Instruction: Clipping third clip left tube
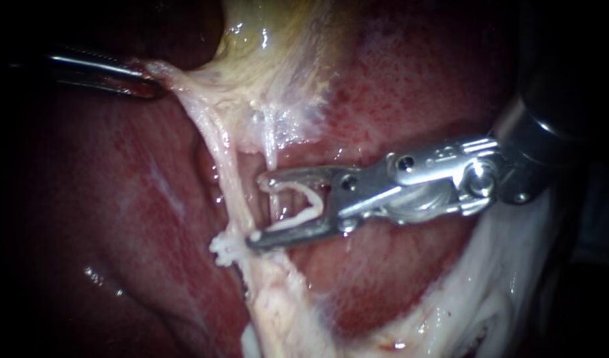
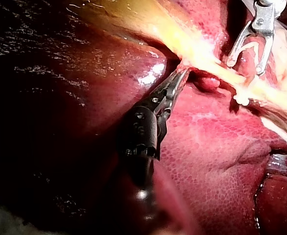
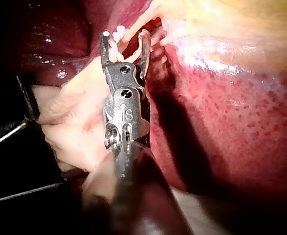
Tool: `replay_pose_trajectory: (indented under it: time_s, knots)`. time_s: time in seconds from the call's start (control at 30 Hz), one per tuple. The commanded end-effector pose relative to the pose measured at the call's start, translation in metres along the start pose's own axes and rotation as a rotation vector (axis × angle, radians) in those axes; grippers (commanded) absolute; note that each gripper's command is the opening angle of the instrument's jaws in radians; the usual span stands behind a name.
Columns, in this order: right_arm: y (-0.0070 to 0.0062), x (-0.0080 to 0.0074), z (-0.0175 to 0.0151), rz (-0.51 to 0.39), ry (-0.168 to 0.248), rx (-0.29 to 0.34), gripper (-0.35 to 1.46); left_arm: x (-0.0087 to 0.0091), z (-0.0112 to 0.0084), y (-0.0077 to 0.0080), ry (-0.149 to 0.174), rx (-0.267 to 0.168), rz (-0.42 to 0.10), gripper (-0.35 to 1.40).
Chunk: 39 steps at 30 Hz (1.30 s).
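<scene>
My right instrument [image 1: 256,211] comes in from the right. Its jaws stand wide apart and carry an open white clip [image 1: 303,205] that touches both. A thin pale strand [image 1: 271,154] runs down between the jaws. Just past their tips lies the left tube [image 1: 226,172], a thicker pale band with a white clip [image 1: 223,250] on it beside the lower jaw tip. My left instrument [image 1: 144,85] is shut on pale tissue at the tube's upper end and holds it taut. The left wrist view shows the same grip [image 2: 178,78], and the right wrist view shows the spread jaws [image 3: 124,40].
The red liver [image 1: 118,199] lies on both sides of the tube. Above it hangs the yellowish gallbladder [image 1: 271,40]. White fatty tissue [image 1: 490,292] lies under my right instrument's shaft. Dark metal rods [image 3: 16,132] show beside the shaft in the right wrist view.
</scene>
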Motion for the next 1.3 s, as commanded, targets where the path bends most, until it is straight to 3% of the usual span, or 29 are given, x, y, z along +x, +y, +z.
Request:
replay_pose_trajectory:
  time_s: [0.03, 0.3, 0.6, 0.93, 1.3]
  knots:
    - [0.0003, -0.0002, 0.0002, 0.014, -0.002, 0.005, 0.50, 0.0000, 0.0000, 0.0000, 0.000, 0.001, 0.000, -0.35]
    - [0.0019, -0.0027, 0.0010, 0.085, -0.005, 0.023, 0.50, 0.0000, 0.0000, 0.0000, 0.000, 0.001, 0.000, -0.35]
    - [0.0029, -0.0036, 0.0013, 0.122, -0.009, 0.053, 0.49, 0.0000, 0.0000, 0.0000, 0.000, 0.001, 0.000, -0.35]
    - [0.0031, -0.0031, 0.0031, 0.151, 0.026, 0.095, 0.49, 0.0000, 0.0001, 0.0000, 0.000, 0.001, 0.000, -0.35]
    - [0.0028, -0.0014, 0.0056, 0.177, 0.099, 0.145, 0.50, 0.0000, 0.0002, 0.0000, 0.000, -0.001, 0.000, -0.35]
